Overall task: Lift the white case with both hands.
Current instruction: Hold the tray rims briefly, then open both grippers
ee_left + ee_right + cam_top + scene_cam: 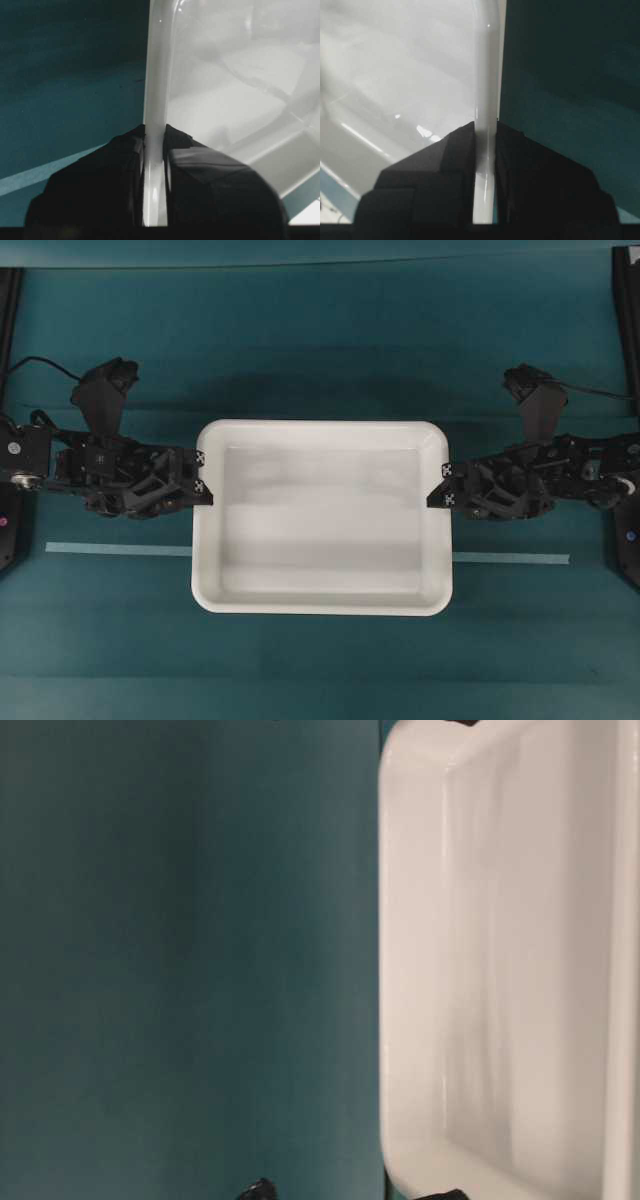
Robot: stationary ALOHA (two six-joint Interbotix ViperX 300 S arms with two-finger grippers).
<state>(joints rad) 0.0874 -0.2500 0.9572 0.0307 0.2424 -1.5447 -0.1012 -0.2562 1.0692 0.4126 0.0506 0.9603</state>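
Step in hand: the lift itself, by my reading; both grips are set on the white case (322, 515) and the table-level view shows it large and close, which suggests it is off the cloth, though I cannot confirm the gap from these views

White case: at the centre of the overhead view, long sides running 9 to 3 o'clock; empty inside

Left gripper (204, 480): at the case's 9 o'clock rim, toward the far corner; jaws pinching the rolled rim, one inside the wall and one outside, as the left wrist view shows

Right gripper (441, 483): at the 3 o'clock rim, opposite the left; jaws pinching the rim the same way, seen clearly in the right wrist view

Next move calls for: both arms rising at a matched rate so the case stays level; the grips sit toward the 12 o'clock half, so the 6 o'clock edge may sag and twist the rim in the jaws

Edges: the rim is thin, smooth and glossy; slip is the likely fault if either side leads

Open room: teal cloth (320, 360) bare at 12 and 6 o'clock; a pale tape strip (510, 559) crosses below the case; dark frame posts (625, 420) stand at the far 9 and 3 o'clock edges, well apart from the case
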